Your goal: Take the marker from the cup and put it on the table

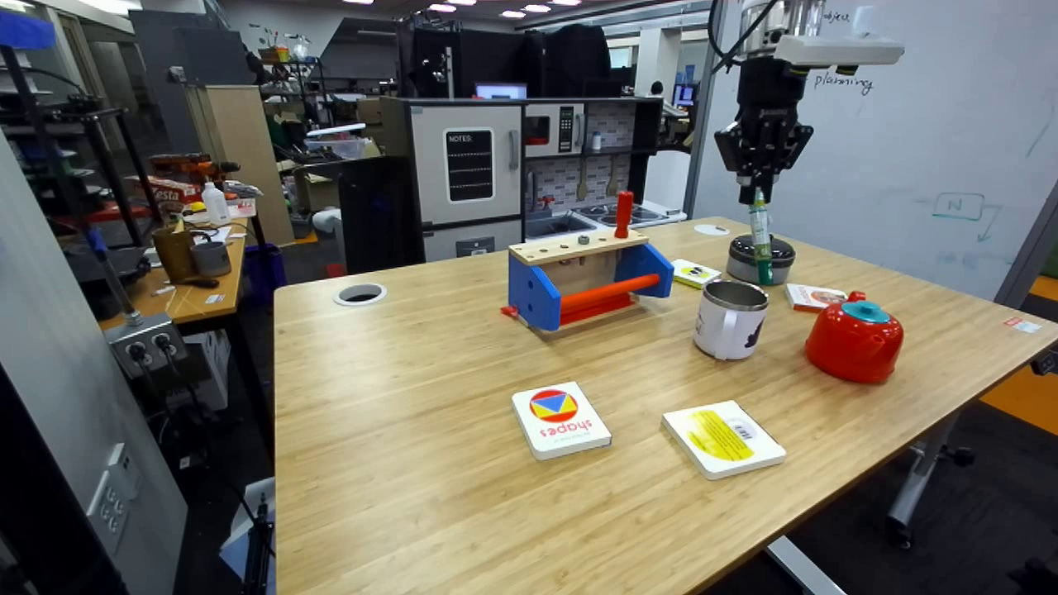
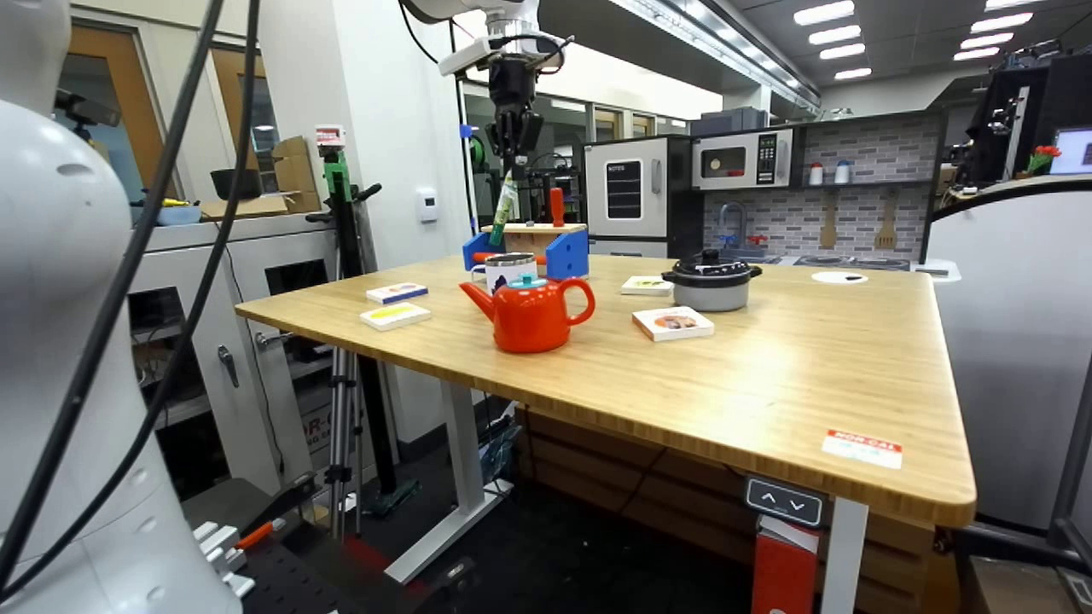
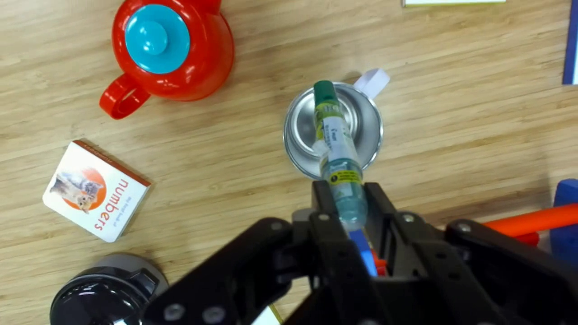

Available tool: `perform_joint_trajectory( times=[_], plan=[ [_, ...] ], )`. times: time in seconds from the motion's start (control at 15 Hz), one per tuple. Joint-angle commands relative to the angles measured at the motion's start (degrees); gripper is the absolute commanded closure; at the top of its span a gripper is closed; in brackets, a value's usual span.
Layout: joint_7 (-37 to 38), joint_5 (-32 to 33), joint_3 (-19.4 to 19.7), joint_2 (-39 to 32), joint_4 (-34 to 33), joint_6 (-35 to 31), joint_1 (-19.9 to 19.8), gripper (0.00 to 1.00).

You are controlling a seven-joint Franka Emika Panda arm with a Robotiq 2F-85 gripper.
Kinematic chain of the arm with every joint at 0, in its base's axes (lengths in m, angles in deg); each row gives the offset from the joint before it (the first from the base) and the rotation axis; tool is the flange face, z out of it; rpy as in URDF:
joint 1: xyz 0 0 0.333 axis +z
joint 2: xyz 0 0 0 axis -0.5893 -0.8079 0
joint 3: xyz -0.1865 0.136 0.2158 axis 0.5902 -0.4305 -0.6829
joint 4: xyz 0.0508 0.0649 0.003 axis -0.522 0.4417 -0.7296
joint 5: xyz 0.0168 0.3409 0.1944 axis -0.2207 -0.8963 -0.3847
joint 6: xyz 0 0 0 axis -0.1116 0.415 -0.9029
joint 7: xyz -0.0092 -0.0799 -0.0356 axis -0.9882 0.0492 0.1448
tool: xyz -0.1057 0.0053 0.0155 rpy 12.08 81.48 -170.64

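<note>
The green marker (image 1: pixel 760 240) hangs tilted, cap down, from my gripper (image 1: pixel 756 192), well above the table (image 1: pixel 413 388). In the wrist view my gripper (image 3: pixel 347 192) is shut on the upper, clear end of the marker (image 3: pixel 336 135). The marker also shows in an exterior view (image 2: pixel 505 209) under the gripper (image 2: pixel 512 167). The cup (image 1: pixel 723 330), white outside with a silvery metal inside, stands upright on the table. In the wrist view the cup (image 3: pixel 371 128) lies beneath the marker, and its visible inside holds nothing. The marker is apart from the cup.
A red teapot (image 1: pixel 855 347) stands beside the cup. A blue and orange toy toolbox (image 1: pixel 537 289) stands on the cup's other side. A dark-lidded pot (image 2: pixel 712 286) and several small books, such as the shapes book (image 1: pixel 562 420) and numbers book (image 3: pixel 97 192), lie around it.
</note>
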Motion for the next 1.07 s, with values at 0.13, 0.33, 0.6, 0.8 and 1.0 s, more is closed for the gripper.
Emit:
perform_joint_trajectory(
  times=[0.13, 0.33, 0.6, 0.8, 1.0],
  plan=[
    [-2.9, 0.9, -1.4, 7.1, 9.3, -2.0, -0.3, 0.95],
    [-3.6, 0.6, -2.0, 9.1, 12.8, -2.2, -0.3, 0.95],
    [-4.0, 0.6, -3.0, 8.8, 15.8, -1.8, -0.1, 0.95],
    [-4.4, 0.6, -3.7, 7.8, 16.8, -1.5, 0.2, 0.95],
    [-4.8, 0.8, -4.6, 7.2, 17.0, -1.3, 0.8, 0.95]
  ],
)
